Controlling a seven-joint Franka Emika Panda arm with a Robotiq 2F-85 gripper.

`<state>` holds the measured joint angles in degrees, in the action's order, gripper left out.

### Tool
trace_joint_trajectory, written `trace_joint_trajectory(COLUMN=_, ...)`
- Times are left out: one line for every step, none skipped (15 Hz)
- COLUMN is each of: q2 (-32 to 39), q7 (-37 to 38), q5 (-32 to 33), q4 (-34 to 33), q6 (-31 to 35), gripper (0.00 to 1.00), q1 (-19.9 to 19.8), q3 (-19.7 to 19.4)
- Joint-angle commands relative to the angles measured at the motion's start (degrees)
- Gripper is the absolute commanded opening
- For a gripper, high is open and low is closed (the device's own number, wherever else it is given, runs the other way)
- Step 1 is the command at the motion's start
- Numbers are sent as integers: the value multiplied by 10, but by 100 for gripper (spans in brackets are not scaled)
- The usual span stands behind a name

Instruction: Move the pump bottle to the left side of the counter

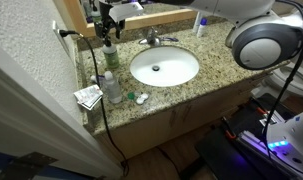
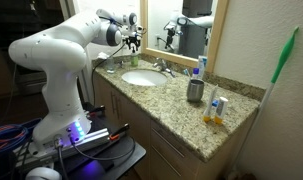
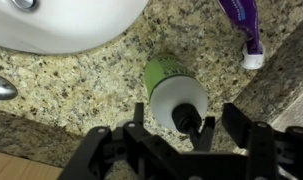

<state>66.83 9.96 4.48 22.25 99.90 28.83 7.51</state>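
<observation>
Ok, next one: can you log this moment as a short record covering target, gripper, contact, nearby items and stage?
target: small green translucent pump bottle, standing on the speckled granite counter beside the oval white sink basin
gripper: Robotiq gripper, open, fingers on either side of the dark pump top
contact: none visible
nearby: purple tube with a white cap; clear bottle; chrome faucet
stage: bottle not yet grasped

Purple tube (image 3: pixel 236 22) partly off-frame
</observation>
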Motion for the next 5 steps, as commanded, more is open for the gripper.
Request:
trace_joint_trajectory(q2=-28, q7=6, q5=0, q4=11, q6=-18, gripper=100, q1=0, q3=0)
trace_joint_trajectory(q2=-39, q7=9, q5=-7, q4=14, q6=-48, gripper=100, q1=-4, q3=5)
trace_joint_trajectory(q2=-19, q7=8, q5=-21, q4=-37, q6=-87, gripper=100, q1=0, q3=-8)
trace_joint_trajectory(q2=-45, q7=3, q5=-32, q4=-17, q6=-106, gripper=100, q1=-9, q3=-1)
trace_joint_trajectory(q2=-29, q7=4, q5=-23, q4=-5, q6=-57, gripper=100, q1=1, q3=-12)
